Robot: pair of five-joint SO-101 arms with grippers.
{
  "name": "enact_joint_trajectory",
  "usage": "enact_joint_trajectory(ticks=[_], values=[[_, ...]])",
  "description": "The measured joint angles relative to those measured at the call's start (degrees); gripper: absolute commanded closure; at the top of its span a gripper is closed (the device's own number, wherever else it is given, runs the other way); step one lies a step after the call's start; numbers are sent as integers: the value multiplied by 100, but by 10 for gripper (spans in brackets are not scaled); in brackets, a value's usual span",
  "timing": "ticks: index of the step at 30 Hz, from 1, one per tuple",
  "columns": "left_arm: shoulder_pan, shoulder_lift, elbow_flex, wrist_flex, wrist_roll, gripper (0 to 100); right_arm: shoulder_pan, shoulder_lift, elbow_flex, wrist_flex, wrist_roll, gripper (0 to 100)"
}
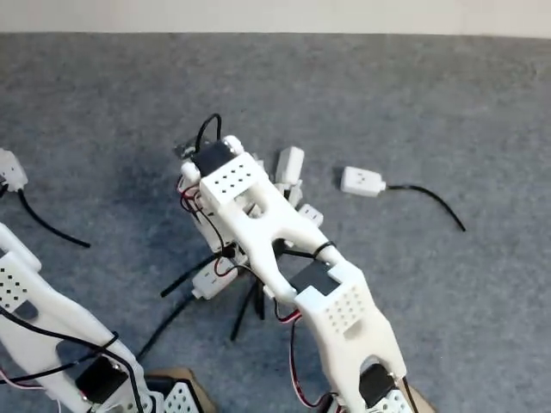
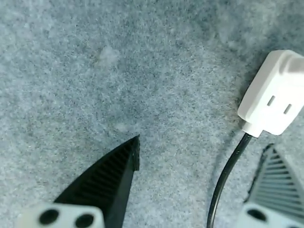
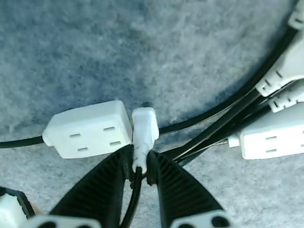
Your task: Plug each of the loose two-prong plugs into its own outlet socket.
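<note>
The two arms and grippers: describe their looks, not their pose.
Both the right arm and the left arm are white plastic shells with grids of small holes, black motor blocks at the joints, and black and red wires alongside. The right gripper and left gripper have ribbed, pointed wedge fingers on white bases.

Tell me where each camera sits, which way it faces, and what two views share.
High view: fixed above the grey carpeted table, looking down; white left arm, white right arm over a tangle of white sockets and black cords.
Left wrist view: on the left wrist, looking down past the open left gripper at a white two-slot socket.
Right wrist view: on the right wrist, looking down past the right gripper, shut on a white two-prong plug.
Shared: high and right wrist views show that tangle.
</note>
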Motion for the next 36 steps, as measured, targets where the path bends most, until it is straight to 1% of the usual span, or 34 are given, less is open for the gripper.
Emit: enact_joint_trajectory(ticks=[5,11,15,21,36], values=[[0,0,0,0,0,617,-9,-563,176,0,123,994],[0,0,0,0,0,617,-18,-1925,1178,0,158,994],[0,0,0,0,0,617,-53,-2470,1758,0,158,994],[0,0,0,0,-9,617,-387,-2532,1864,0,158,994],[0,0,0,0,0,617,-466,-2224,1864,-316,149,994]])
